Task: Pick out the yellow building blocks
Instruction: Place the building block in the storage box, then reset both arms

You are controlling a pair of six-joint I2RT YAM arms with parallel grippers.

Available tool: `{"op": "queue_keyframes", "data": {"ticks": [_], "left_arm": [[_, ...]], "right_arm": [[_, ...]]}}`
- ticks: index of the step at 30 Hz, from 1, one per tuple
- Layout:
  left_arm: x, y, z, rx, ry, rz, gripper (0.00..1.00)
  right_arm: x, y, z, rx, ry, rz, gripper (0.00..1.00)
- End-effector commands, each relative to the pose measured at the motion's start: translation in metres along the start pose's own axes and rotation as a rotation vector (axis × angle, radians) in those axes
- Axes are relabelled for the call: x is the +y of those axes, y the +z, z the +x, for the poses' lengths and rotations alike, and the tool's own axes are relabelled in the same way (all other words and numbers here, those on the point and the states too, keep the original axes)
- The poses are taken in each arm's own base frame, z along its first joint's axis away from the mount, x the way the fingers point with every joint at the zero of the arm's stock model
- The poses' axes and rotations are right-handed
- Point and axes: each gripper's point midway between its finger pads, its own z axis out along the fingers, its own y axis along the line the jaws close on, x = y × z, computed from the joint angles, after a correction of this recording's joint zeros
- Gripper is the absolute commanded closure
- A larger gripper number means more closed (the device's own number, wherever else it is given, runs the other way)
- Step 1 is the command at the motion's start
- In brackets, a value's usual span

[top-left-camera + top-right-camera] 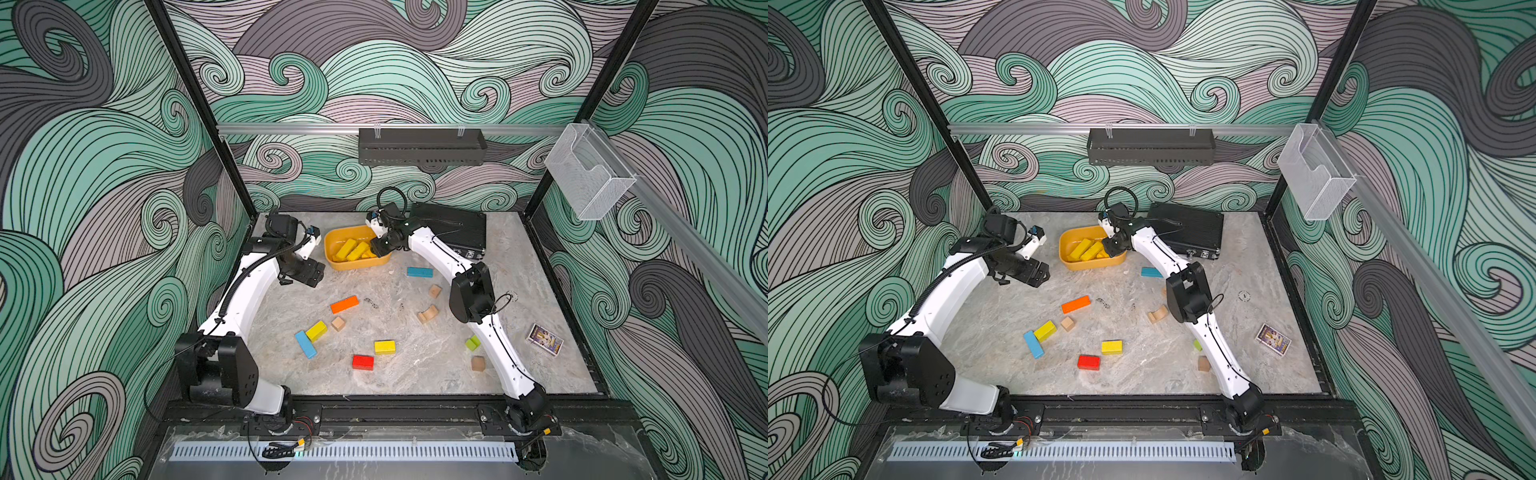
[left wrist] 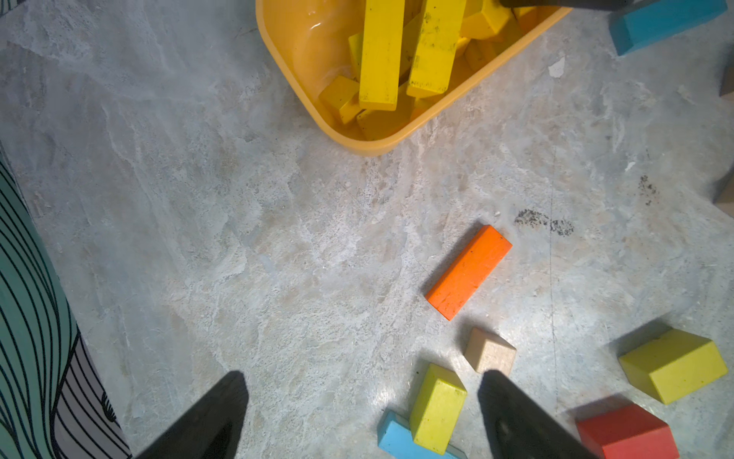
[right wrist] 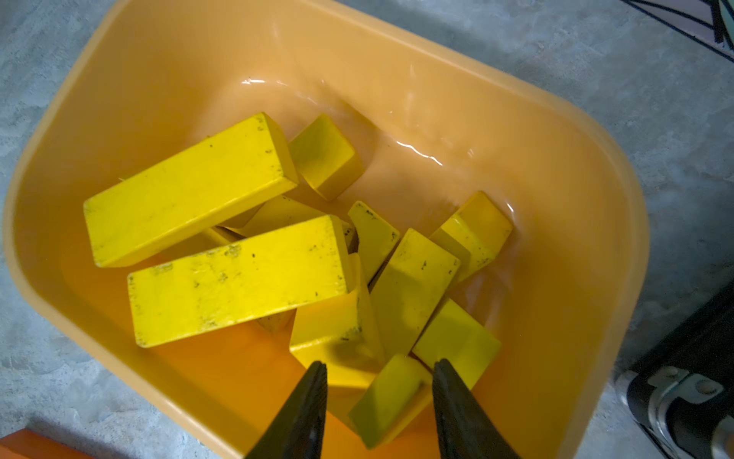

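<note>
**Right claw parted over the tub**

My right wrist view shows this best. The right gripper (image 3: 379, 365) stands parted, with a short yellow brick (image 3: 391, 397) tilted between its jaws inside the orange-yellow tub (image 3: 139, 99). Two long yellow bars (image 3: 234, 278) lie parallel, slanting across the pile. In both top views, two yellow blocks (image 1: 316, 331) lie out on the table (image 1: 415, 374). My left gripper (image 2: 362, 377) gapes wide, empty.

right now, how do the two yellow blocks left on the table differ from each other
The left yellow brick touches the blue bar; the right yellow brick touches nothing, though the red block is near. The left one lies diagonally, the right one nearly square to the front edge of the table. Both are short and outside the tub.
</note>
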Motion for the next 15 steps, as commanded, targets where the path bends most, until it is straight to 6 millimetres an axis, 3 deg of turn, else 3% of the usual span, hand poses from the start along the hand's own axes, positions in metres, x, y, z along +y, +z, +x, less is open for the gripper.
{"op": "queue_keyframes", "data": {"ticks": [1, 5, 9, 12, 15], "left_arm": [[0.008, -0.017, -0.016, -0.109, -0.044, -0.042, 0.06], [0.021, -0.015, -0.033, -0.196, -0.129, -0.065, 0.05], [0.047, -0.013, -0.050, -0.362, -0.316, -0.061, 0.03], [0.069, -0.010, -0.058, -0.541, -0.410, -0.085, 0.01], [0.077, 0.010, -0.055, -0.547, -0.418, -0.091, 0.01]], "right_arm": [[0.005, -0.049, -0.041, -0.116, -0.011, 0.009, 0.52], [0.014, -0.091, -0.063, -0.197, -0.024, -0.059, 0.49], [0.004, -0.143, -0.074, -0.283, 0.023, -0.113, 0.47], [-0.022, -0.178, -0.068, -0.359, 0.074, -0.087, 0.45], [-0.061, -0.214, -0.051, -0.458, 0.144, -0.042, 0.42]]}}
